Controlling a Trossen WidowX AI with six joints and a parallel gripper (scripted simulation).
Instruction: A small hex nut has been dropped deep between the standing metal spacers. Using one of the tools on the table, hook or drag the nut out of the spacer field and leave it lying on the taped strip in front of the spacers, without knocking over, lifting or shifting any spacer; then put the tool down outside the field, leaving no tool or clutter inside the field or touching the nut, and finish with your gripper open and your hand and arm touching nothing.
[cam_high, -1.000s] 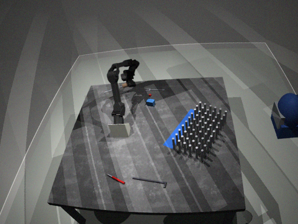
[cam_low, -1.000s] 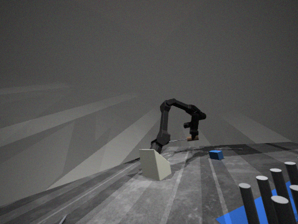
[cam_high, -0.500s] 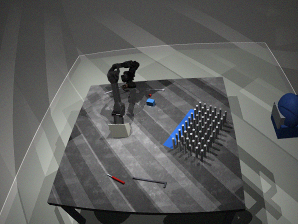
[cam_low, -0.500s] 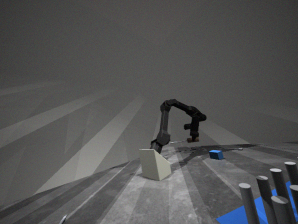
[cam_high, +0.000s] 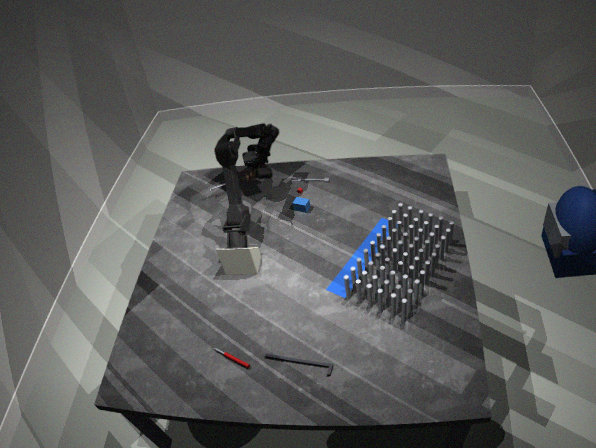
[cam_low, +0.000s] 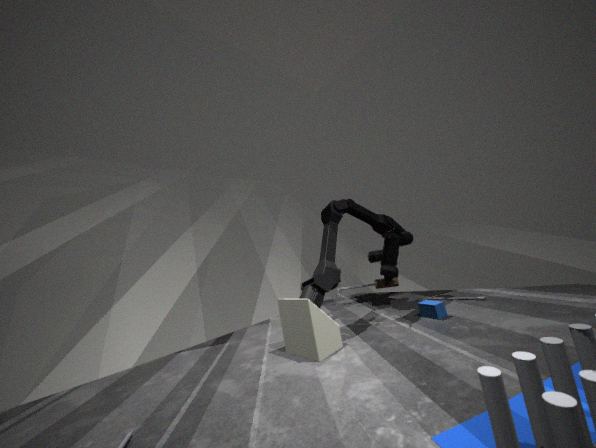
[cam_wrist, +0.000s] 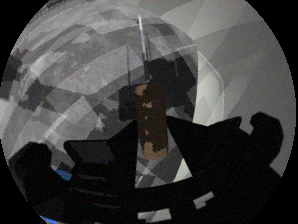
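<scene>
My gripper (cam_high: 251, 173) (cam_low: 386, 283) (cam_wrist: 152, 120) hangs just above the table at the far back, behind the arm's base. It is shut on the brown handle (cam_wrist: 149, 121) of a pick tool whose thin metal rod (cam_wrist: 141, 35) (cam_low: 352, 287) (cam_high: 216, 187) points away from the fingers. The field of standing grey spacers (cam_high: 406, 255) (cam_low: 525, 382) stands at the right, far from the gripper. The blue taped strip (cam_high: 336, 286) (cam_low: 472, 429) lies along its left side. The hex nut is hidden among the spacers.
A blue block (cam_high: 301, 204) (cam_low: 432, 309), a small red piece (cam_high: 300, 190) and a silvery tool (cam_high: 311, 179) (cam_low: 462, 298) lie at the back. A red-handled tool (cam_high: 232, 358) and a dark L-shaped hook (cam_high: 300, 361) lie near the front edge. A cream wedge (cam_high: 240, 260) (cam_low: 307, 327) covers the arm's base.
</scene>
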